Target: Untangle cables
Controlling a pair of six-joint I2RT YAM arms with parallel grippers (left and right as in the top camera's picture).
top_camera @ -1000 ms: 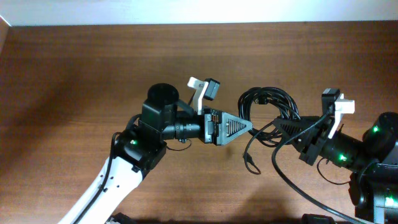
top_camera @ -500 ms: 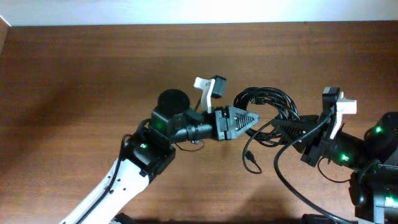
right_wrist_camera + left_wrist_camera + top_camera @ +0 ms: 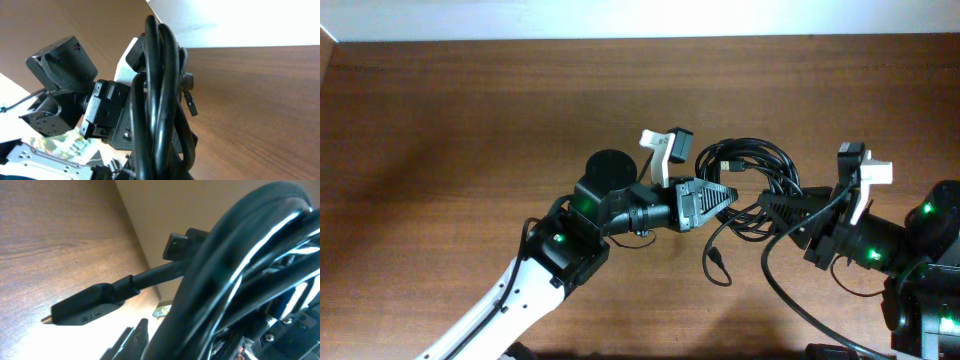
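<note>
The cables [image 3: 752, 165] are a loose black coil held well above the wooden table between the two arms. My left gripper [image 3: 728, 194] comes in from the left, shut on the coil's left strands. In the left wrist view the cable bundle [image 3: 240, 255] fills the right side, and a plug end [image 3: 85, 311] sticks out to the left. From the right, my right gripper [image 3: 767, 205] is shut on the coil's lower right strands. Seen from the right wrist, the cables [image 3: 160, 90] rise straight up out of that gripper [image 3: 167, 170]. One loose end with a plug [image 3: 718, 267] hangs below.
The brown wooden table [image 3: 470, 120] ends at a white wall along the far edge. A thick black wire [image 3: 790, 300] runs from the right arm toward the front edge. The left arm's white link [image 3: 510, 300] crosses the front left.
My left gripper has moved right into the coil and its jaws have gone from wide open to shut. The loose plug end has swung slightly left. The right arm has stayed put.
</note>
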